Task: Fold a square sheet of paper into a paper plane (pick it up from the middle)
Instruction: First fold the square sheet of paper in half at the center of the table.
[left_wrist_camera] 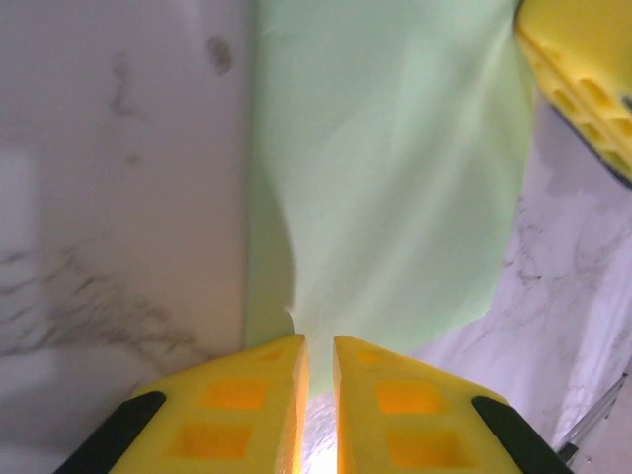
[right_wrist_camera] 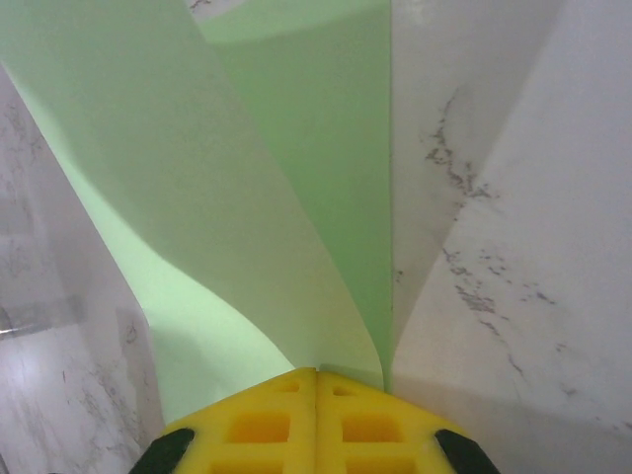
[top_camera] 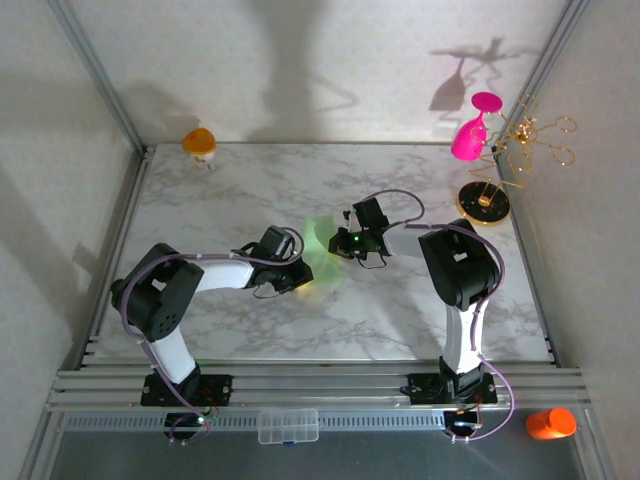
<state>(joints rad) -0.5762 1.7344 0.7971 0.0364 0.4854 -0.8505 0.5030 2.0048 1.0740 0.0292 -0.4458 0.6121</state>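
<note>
**Square sheet of thin pale green paper (top_camera: 320,250) pinched by the right gripper at mid-table**

The sheet rests between the two arms on the middle of the white marble-patterned table (top_camera: 200,200), plain and unmarked, its surface curling rather than lying flat. The left gripper (top_camera: 308,280) reaches in from the left. In the left wrist view its yellow fingers (left_wrist_camera: 247,395) stand almost together, with a thin slit between them, and the paper (left_wrist_camera: 395,168) shows through that slit, not clamped. One of the right gripper's yellow fingers (left_wrist_camera: 578,69) shows at the sheet's far corner in that same view.

The right gripper (top_camera: 335,245) comes in from the opposite side. In the right wrist view its jaws are pressed fully together on the paper (right_wrist_camera: 247,197), which fans out from the closed tips (right_wrist_camera: 316,373) in two curved leaves.

Well apart, at the table's far right corner, stands a gold wire stand on a round base (top_camera: 483,203) with a pink wine glass (top_camera: 470,135) hanging from it. A small orange-topped object (top_camera: 200,143) sits at the far left corner.
</note>
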